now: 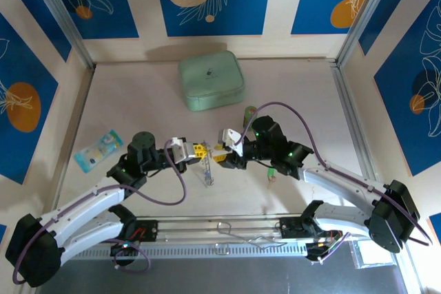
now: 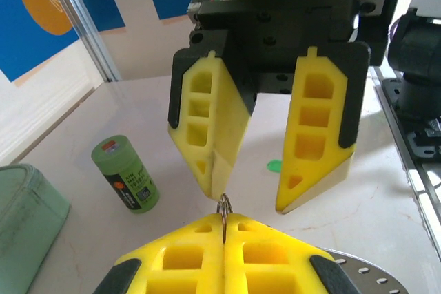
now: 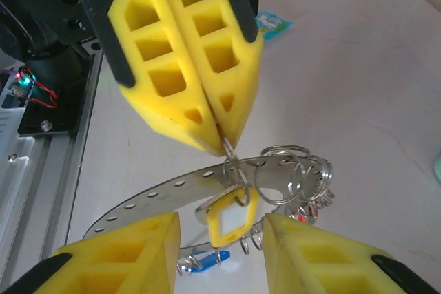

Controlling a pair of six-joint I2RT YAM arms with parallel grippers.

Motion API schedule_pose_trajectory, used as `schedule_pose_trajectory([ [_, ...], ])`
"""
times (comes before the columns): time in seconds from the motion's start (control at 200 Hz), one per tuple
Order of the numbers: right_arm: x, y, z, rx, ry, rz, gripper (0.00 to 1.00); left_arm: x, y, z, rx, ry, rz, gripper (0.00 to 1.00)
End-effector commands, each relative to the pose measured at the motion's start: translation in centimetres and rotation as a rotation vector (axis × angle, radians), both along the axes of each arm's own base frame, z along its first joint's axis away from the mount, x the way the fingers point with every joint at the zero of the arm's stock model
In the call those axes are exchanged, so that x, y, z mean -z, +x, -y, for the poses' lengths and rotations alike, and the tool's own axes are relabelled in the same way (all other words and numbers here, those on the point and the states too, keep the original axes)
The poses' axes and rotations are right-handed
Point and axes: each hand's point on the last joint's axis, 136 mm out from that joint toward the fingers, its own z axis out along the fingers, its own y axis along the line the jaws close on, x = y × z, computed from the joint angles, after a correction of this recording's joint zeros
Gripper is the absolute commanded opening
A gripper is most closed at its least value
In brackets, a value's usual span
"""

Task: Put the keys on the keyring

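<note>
On the near side of the mint case point(image 1: 211, 80), above the middle of the desk point(image 1: 138, 94), the two hands meet tip to tip. The left hand point(image 1: 196, 151) has its yellow fingers point(image 3: 172, 67) pressed together and clamped on a thin loop of the keyring point(image 3: 296, 177), which hangs below them as a bunch of silvery coils. In the left wrist view the same loop stands up out of the closed tips of the left hand point(image 2: 224, 222). The right hand point(image 1: 222, 153) faces it from the side further from the case's left edge, with its fingers point(image 2: 317, 129) clearly apart and gripping nothing. In the right wrist view the yellow key point(image 3: 233, 218) dangles from the bunch between the spread tips of the right hand point(image 3: 222, 222), and I cannot tell whether either tip touches it. The blue key point(image 3: 200, 263) hangs lower, and the red key point(image 3: 310, 208) shows under the coils. A perforated metal strip point(image 3: 158, 194) curves beneath. The green key point(image 1: 273, 174) lies on the desk, nearer than the case and below the right arm. A green cylinder point(image 1: 250, 113) stands upright just near-right of the case.
</note>
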Motion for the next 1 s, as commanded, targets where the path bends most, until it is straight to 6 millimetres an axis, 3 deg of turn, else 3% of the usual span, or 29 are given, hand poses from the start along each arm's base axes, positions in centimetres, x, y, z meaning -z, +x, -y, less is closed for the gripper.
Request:
schedule_pose_trajectory([
  [0.0,-0.7,0.0,-0.2,-0.009,0.027,0.002,0.36,-2.2,-1.1,0.3,0.063,-0.061,0.059,0.0],
  [0.635,-1.6,-0.8,-0.6,-0.065,0.043,0.007,0.1,-2.2,-2.0,0.6,0.126,-0.037,0.092,0.0],
  [0.995,0.3,-0.5,-0.8,-0.06,-0.007,-0.055,0.02,-3.4,-2.4,0.8,0.155,-0.061,0.092,0.0],
])
